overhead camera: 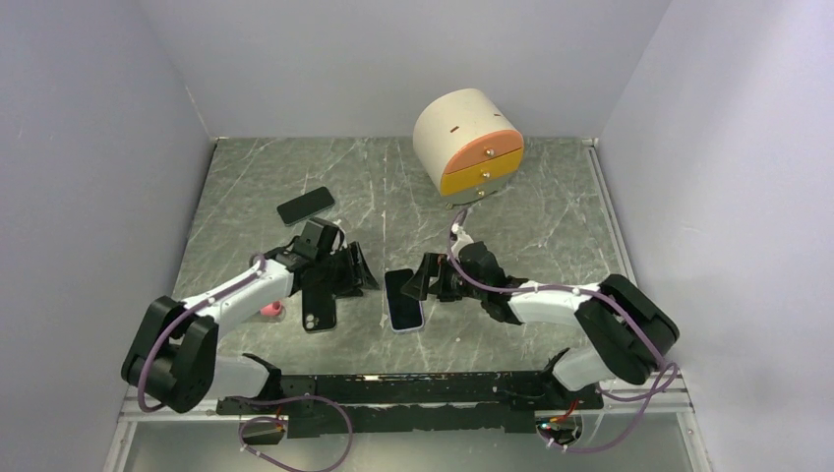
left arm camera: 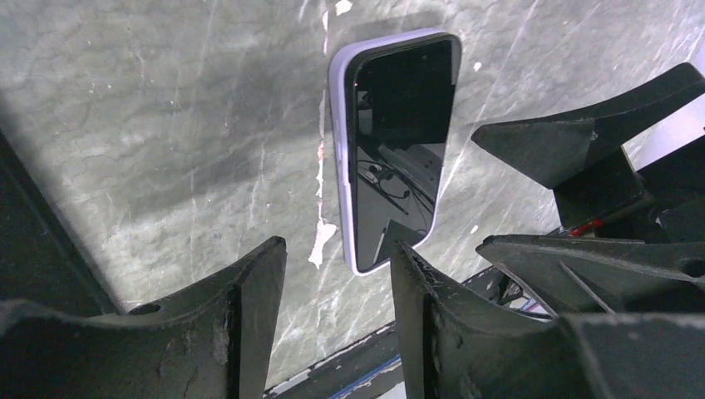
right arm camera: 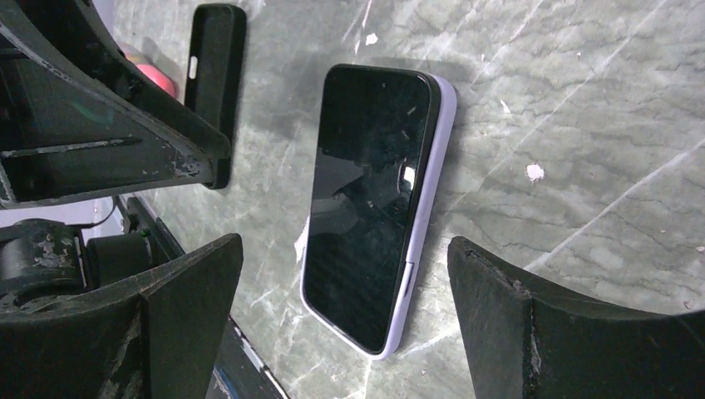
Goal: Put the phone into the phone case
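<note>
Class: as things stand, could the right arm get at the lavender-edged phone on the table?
Probably yes. The right gripper hangs open just beside the phone, which lies flat with nothing on it. The left gripper, close on the other side, might crowd it.

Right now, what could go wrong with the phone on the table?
1. The phone lies flat on the table, so the jaws may slide off its thin edge.
2. Both arms crowd in from either side of it, so they could bump each other.
3. The black case sits right by the left arm and might get knocked away.
</note>
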